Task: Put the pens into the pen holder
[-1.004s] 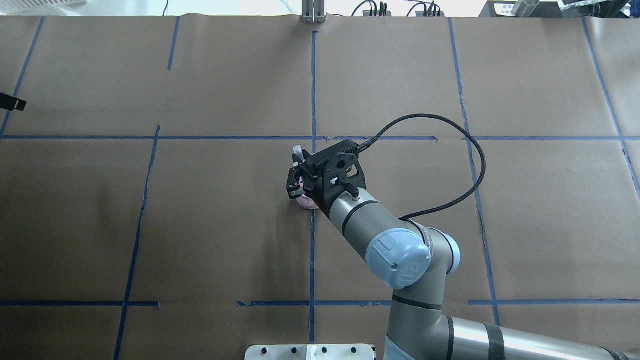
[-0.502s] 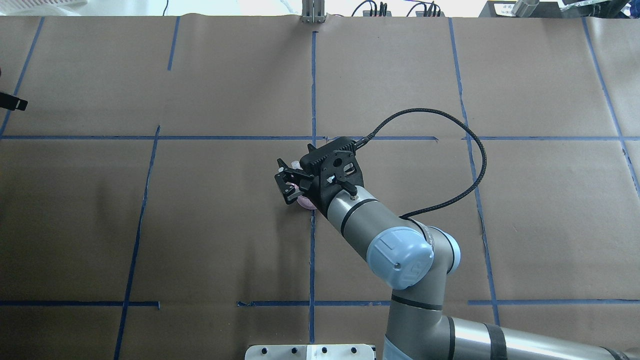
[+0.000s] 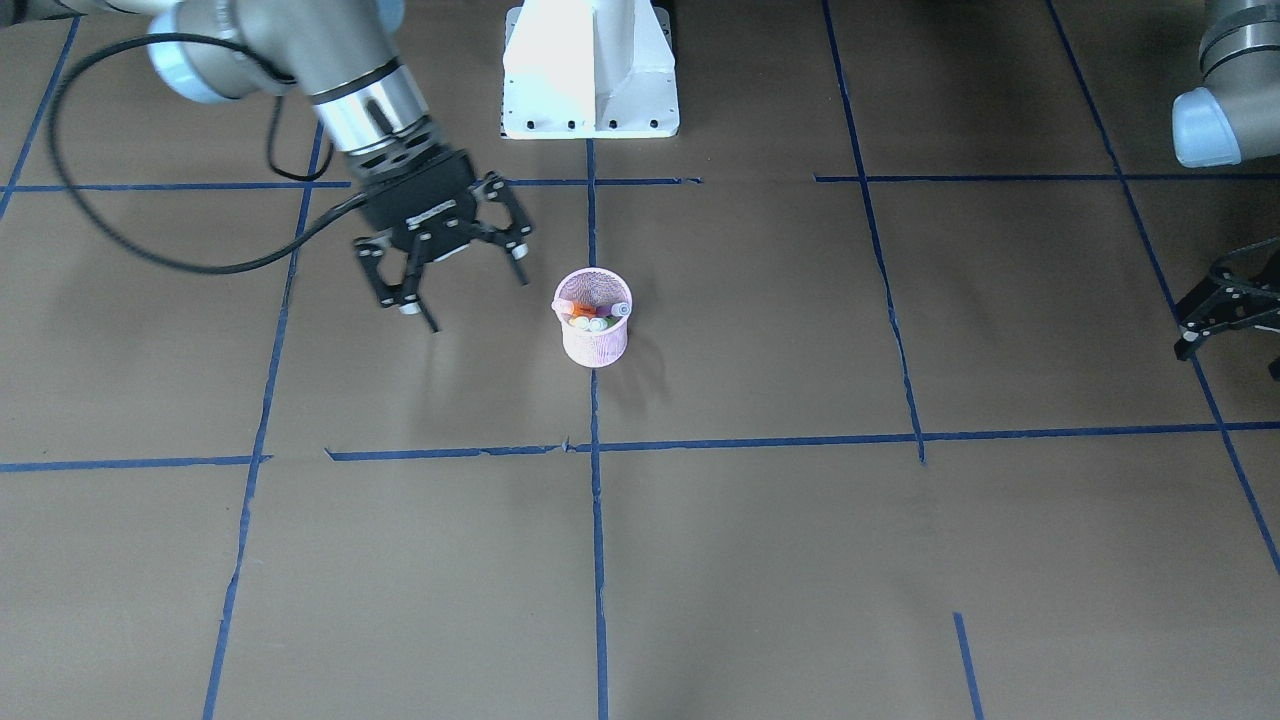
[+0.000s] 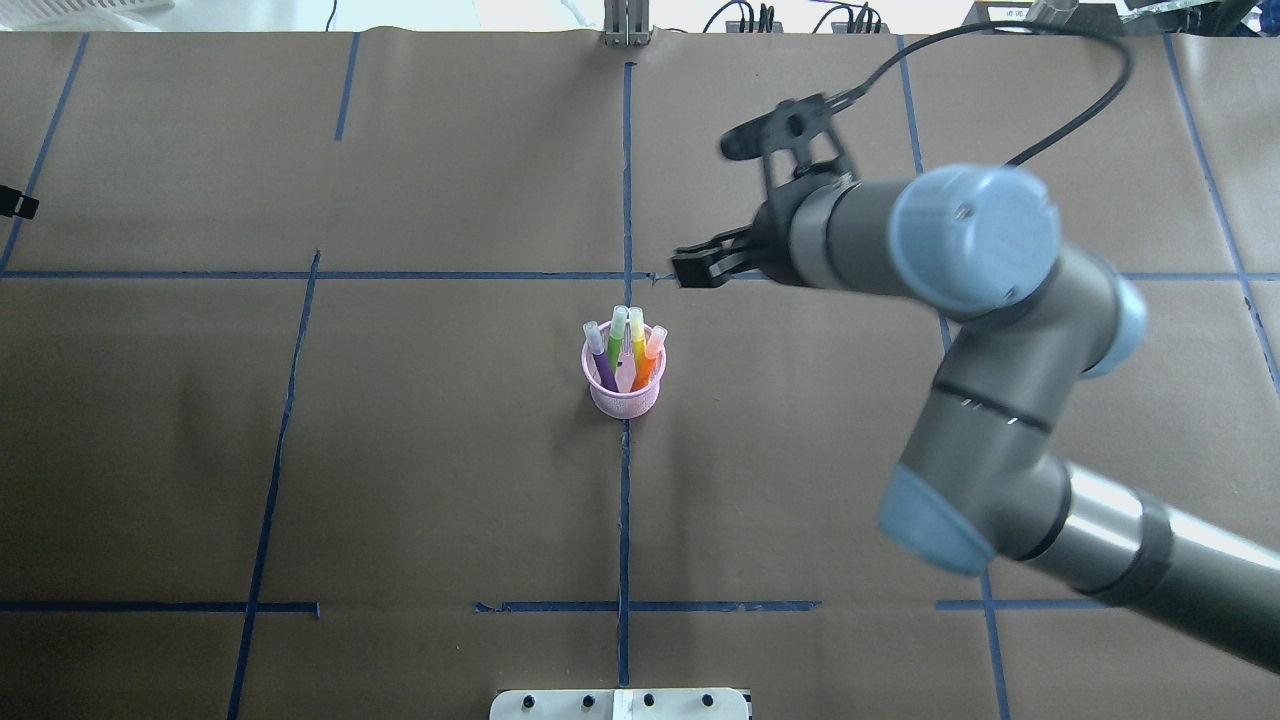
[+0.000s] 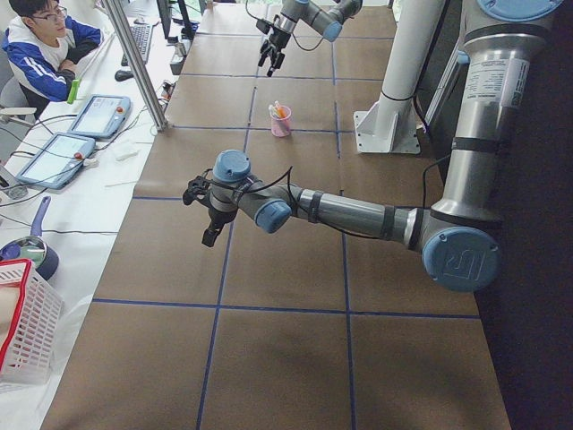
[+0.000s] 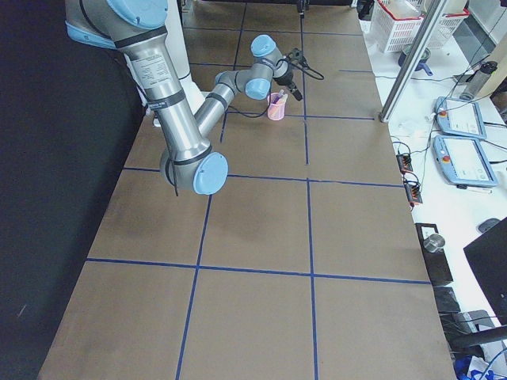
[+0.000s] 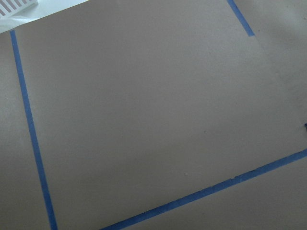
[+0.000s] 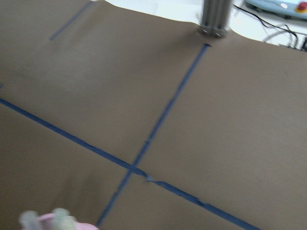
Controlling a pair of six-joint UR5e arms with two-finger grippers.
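The pink mesh pen holder (image 4: 625,398) stands upright at the middle of the table, on a blue tape line. Several pens stand in it with pale ends up: a purple pen (image 4: 603,365), a green pen (image 4: 616,340) and an orange pen (image 4: 648,365). The front-facing view shows the pen holder (image 3: 594,343) too. My right gripper (image 3: 478,305) hangs open and empty above the table, apart from the cup on its far right side. My left gripper (image 3: 1230,360) is open and empty, far off at the table's left end. The right wrist view catches pale pen ends (image 8: 29,219) and the cup's pink rim.
Brown paper with blue tape lines (image 4: 625,180) covers the table. The right arm's black cable (image 3: 150,255) loops over the table beside it. The white robot base (image 3: 590,70) stands at the near edge, in front of the cup. A person (image 5: 40,45) sits at tablets off the far edge.
The right gripper, which was down over the pen holder, has opened, lifted and swung away toward the far right. The cup and its pens now stand uncovered.
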